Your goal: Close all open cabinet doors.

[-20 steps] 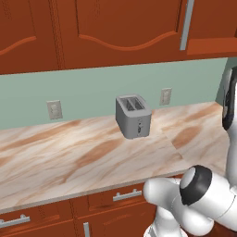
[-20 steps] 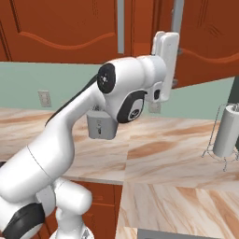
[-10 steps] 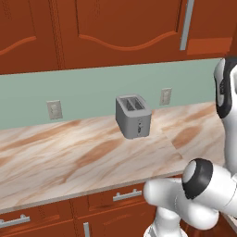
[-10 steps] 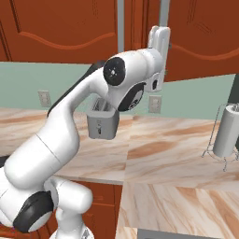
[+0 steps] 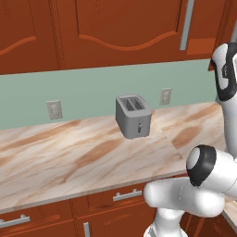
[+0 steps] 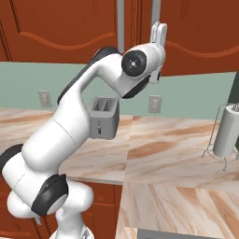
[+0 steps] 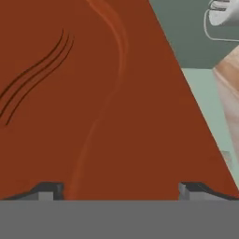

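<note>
Seen from the hand, the gripper (image 7: pixel 121 189), fingers spread, faces a reddish-brown cabinet door (image 7: pixel 93 102) close ahead, while the right base view shows the toaster (image 6: pixel 103 117) on the worktop (image 6: pixel 168 154) below.

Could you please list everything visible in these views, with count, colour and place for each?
cabinet doors: several, reddish-brown, on the wall above the counter
bar handles: silver, vertical on those doors
toaster: one, grey, on the counter near the wall
wall outlets: two, pale, on the green backsplash
paper towel roll: one, white, on a wire stand at right
counter: one, marbled tan
drawers: reddish-brown, below the counter
gripper: one, dark tips apart, facing a cabinet door
</note>
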